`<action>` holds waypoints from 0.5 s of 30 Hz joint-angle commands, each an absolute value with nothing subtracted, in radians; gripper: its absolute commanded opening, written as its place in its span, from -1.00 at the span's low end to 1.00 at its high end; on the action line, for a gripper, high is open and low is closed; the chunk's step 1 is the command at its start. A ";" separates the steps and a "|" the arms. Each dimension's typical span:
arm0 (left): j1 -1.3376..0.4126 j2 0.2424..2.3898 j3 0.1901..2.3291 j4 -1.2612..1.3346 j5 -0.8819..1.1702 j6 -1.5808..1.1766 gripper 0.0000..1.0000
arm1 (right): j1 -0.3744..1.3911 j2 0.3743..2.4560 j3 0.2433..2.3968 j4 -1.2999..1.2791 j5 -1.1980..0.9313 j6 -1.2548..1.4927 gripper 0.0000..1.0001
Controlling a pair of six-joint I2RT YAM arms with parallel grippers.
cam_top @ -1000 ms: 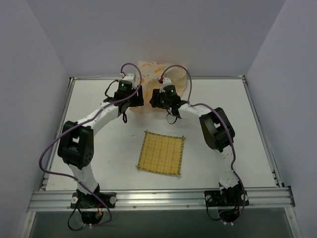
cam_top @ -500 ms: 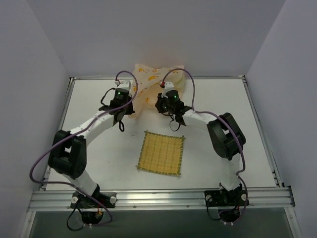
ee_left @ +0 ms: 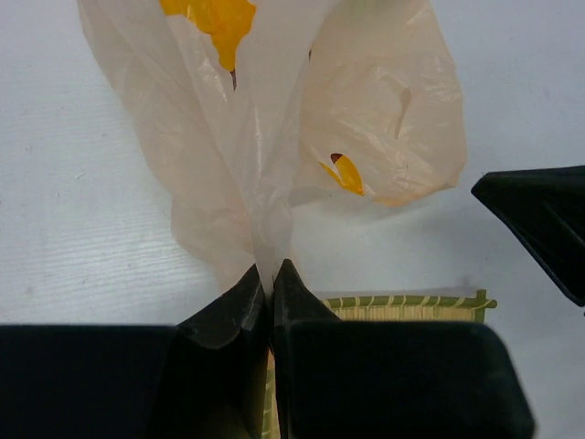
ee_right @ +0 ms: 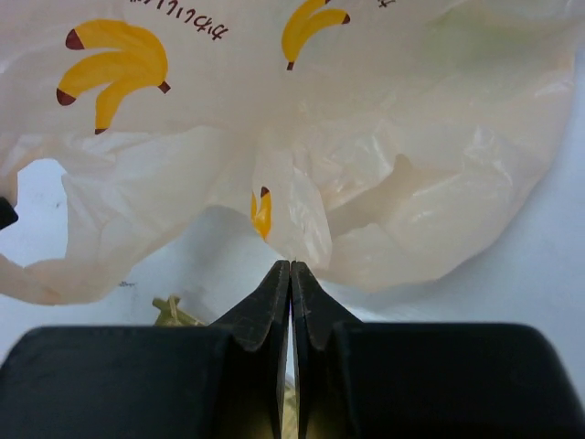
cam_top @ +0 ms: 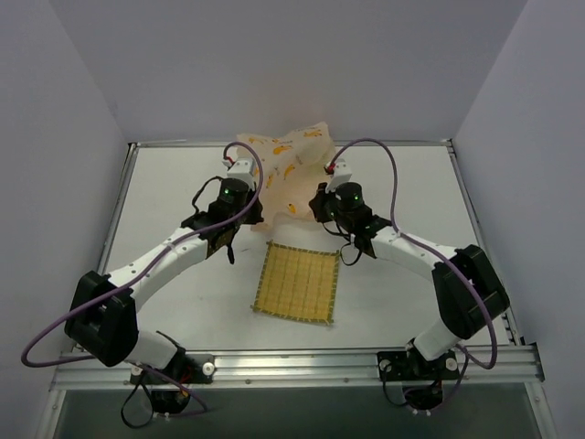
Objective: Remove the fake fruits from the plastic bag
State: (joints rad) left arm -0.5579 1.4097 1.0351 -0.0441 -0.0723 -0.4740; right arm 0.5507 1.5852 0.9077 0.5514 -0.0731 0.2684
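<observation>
**Left:** Overhead view first! My left claw (cam_top: 250, 186) is clamped on the near-left part of the plastic bag (cam_top: 279, 157). The bag spreads away ahead of me toward the far edge of the table (cam_top: 155, 210).

**Right:** And my right claw (cam_top: 315, 198) bites the same bag from the other side, so the film stretches between us. The yellow mat (cam_top: 297, 282) lies flat behind both claws, near my forearm.

**Left:** Over to my wrist camera! My fingers (ee_left: 228, 311) are pressed together with a thin pleat of peach film pinched at the tips. The bag (ee_left: 274, 119) fans up and out in front of them. The mat's green-edged border (ee_left: 402, 305) peeks out just beneath my claw, to its right. A black wedge (ee_left: 539, 219) pokes in farther right, and I cannot tell what it is.

**Right:** My camera now! My tips are closed tight on a fold of the bag (ee_right: 384, 155), which billows directly ahead of them. Banana prints (ee_right: 119, 64) sit up and to the left. A scrap of the mat (ee_right: 169, 311) shows below-left of my claw. What lies inside the bag, I cannot tell.
</observation>
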 commanded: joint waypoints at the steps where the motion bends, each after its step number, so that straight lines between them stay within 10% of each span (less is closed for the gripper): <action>1: -0.572 1.376 1.040 0.012 -0.075 -0.502 -0.95 | 0.552 1.468 0.870 0.538 -0.026 0.290 -1.00; 2: -0.572 1.376 1.031 0.023 -0.074 -0.505 -0.95 | 0.552 1.451 0.858 0.540 -0.032 0.285 -1.00; 6: -0.575 1.385 1.023 0.032 -0.069 -0.515 -0.95 | 0.557 1.471 0.883 0.488 -0.095 0.236 0.23; 15: -0.595 1.355 1.017 -0.092 -0.179 -0.534 0.18 | 0.557 1.659 1.009 0.428 -0.162 0.169 0.29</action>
